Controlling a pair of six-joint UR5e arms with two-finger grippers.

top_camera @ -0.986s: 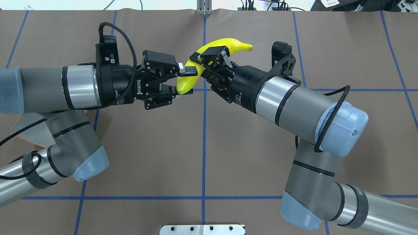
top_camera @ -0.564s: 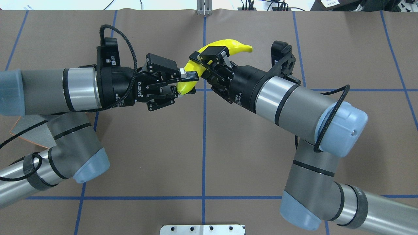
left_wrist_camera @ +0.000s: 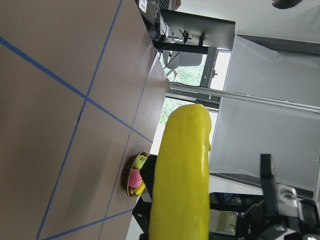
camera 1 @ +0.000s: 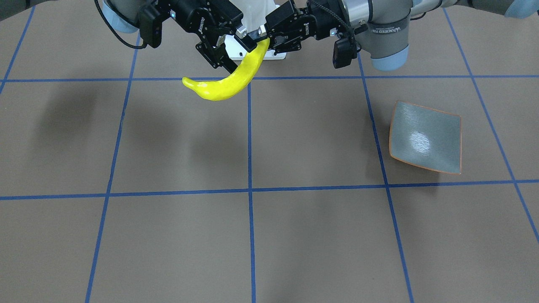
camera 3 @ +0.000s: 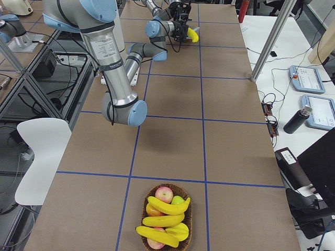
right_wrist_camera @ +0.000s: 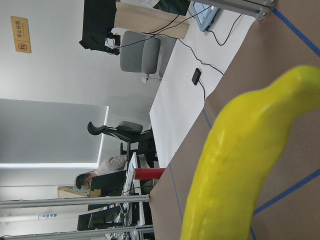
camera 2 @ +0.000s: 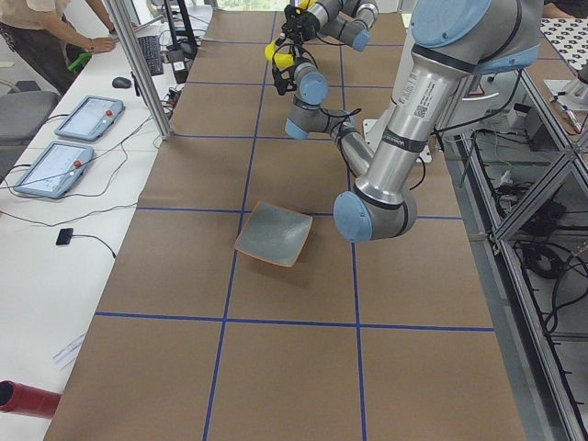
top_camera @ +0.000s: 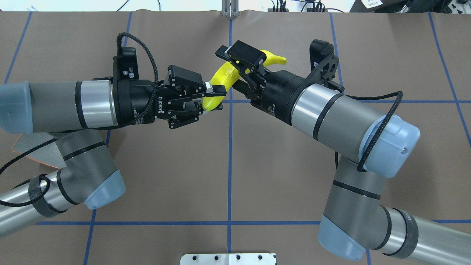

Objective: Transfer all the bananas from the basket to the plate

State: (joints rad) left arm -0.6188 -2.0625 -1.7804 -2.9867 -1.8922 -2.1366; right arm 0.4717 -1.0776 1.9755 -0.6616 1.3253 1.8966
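One banana (top_camera: 220,79) was held up in mid-air over the far middle of the tabletop (top_camera: 228,165), caught right between the two arms. The left gripper (top_camera: 215,98) was clenched on it: its jaws were pinched shut across the blunt end of the banana, the end nearer the robot. And the right gripper (top_camera: 230,68)? Its jaws were spread wide and released, one finger set to either side of the banana's middle stretch, so the fruit was bracketed but, as far as could be seen, not squeezed.

From the front-facing camera the same picture was given. The banana (camera 1: 236,80) was seen curving away from the left jaws, and its tapered tip was pointed out toward the right arm's side, clear of both sets of jaws.

Off on the robot's left, the plate (camera 1: 425,139) was laid flat on the tabletop, well apart from the held fruit. In the overhead view it was mostly hidden under the left arm.

Down at the tabletop's end on the robot's right, the basket (camera 3: 144,212) was seated, far from both grippers. Three more bananas (camera 3: 167,206) were counted in it, piled over some other fruit (camera 3: 164,194).

In both wrist views the frame was partly filled with glossy yellow.
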